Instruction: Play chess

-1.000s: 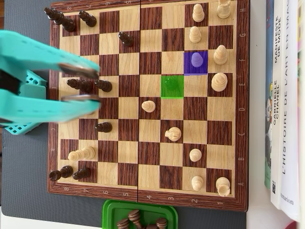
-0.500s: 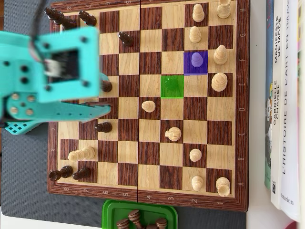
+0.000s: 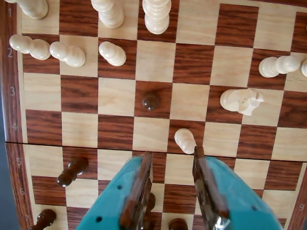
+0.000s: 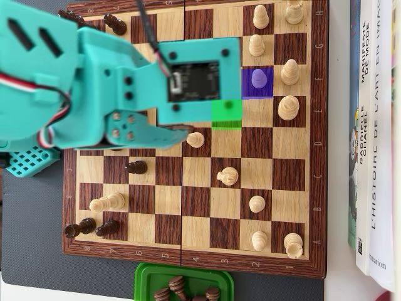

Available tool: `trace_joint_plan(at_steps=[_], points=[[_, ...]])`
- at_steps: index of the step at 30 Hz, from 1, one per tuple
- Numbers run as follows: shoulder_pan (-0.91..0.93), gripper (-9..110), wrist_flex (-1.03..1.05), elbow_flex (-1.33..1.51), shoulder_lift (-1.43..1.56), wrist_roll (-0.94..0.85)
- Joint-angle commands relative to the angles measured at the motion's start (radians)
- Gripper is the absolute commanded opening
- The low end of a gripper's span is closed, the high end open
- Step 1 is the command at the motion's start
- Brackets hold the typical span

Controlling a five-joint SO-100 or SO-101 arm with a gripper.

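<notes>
Overhead view: compared with half a second earlier, the teal arm (image 4: 125, 81) has advanced to the right across the wooden chessboard (image 4: 194, 260) and now covers the board's upper-left half, reaching the edge of the green-highlighted square (image 4: 227, 113). The purple-highlighted square (image 4: 257, 82) with its tinted pawn (image 4: 258, 78) is unchanged, as is the light pawn (image 4: 196, 139) just right of the arm's lower finger. A green tray (image 4: 145, 276) of dark captured pieces sits below the board; books (image 4: 376, 138) lie along the right.

Wrist view: the gripper (image 3: 171, 158) enters from the bottom edge, fingers parted and holding nothing. A light pawn (image 3: 184, 140) stands just ahead of the right finger (image 3: 206, 187). A dark pawn (image 3: 151, 100) stands upright, seen top-down as a round knob. A light knight (image 3: 241, 100) stands to the right, its length running left to right in this view. The board shows glossy, grained squares.
</notes>
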Motion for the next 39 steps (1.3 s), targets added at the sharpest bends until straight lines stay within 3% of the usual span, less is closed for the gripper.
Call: trace_joint_plan(at_steps=[1, 39], points=[[-0.008, 14, 0.005, -0.069, -0.038, 0.011], [-0.057, 17, 0.064, -0.321, -0.439, 0.0]])
